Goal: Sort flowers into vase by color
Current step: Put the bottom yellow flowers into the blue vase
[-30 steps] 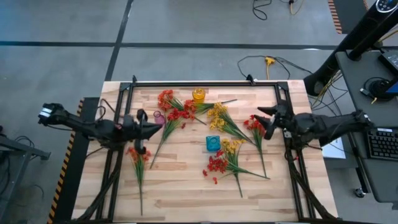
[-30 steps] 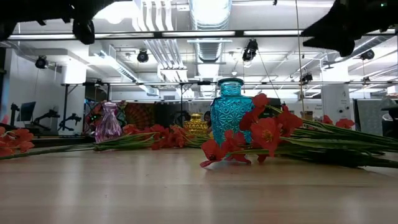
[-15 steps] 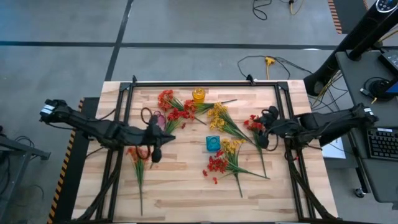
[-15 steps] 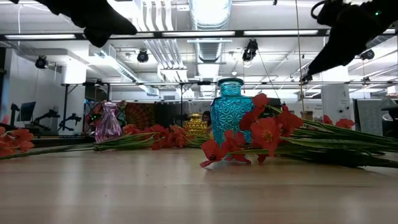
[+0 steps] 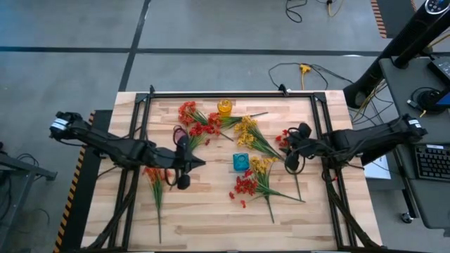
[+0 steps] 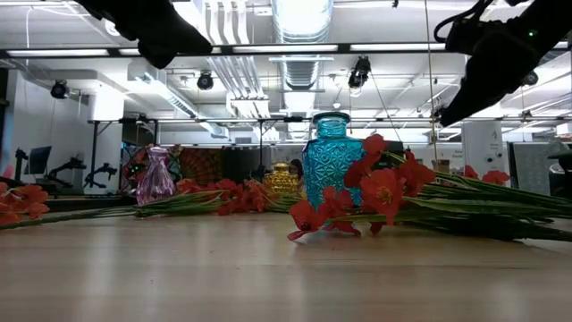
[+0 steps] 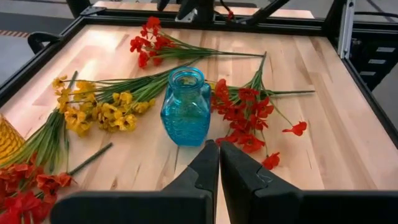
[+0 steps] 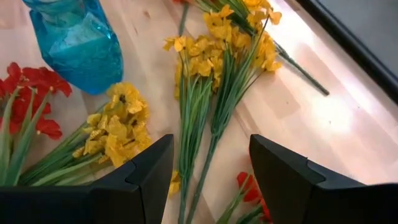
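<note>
left gripper [image 5: 184, 169] fingers pressed together, empty, left of blue vase [image 5: 241, 161] | right gripper [image 5: 290, 153] spread wide above yellow flowers [image 8: 205, 68] | counter [image 5: 211, 211]

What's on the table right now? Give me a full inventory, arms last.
Blue vase: one, table centre.
Yellow vase: one, far edge.
Pink vase: one, left of centre, by the left arm.
Red flowers: sprigs by the yellow vase; more in front of the blue vase, at the right gripper, and at the left.
Yellow flowers: sprigs between the yellow and blue vases; more right of the blue vase.
Left gripper: shut, empty, facing the blue vase.
Right gripper: open, above the yellow flowers.
</note>
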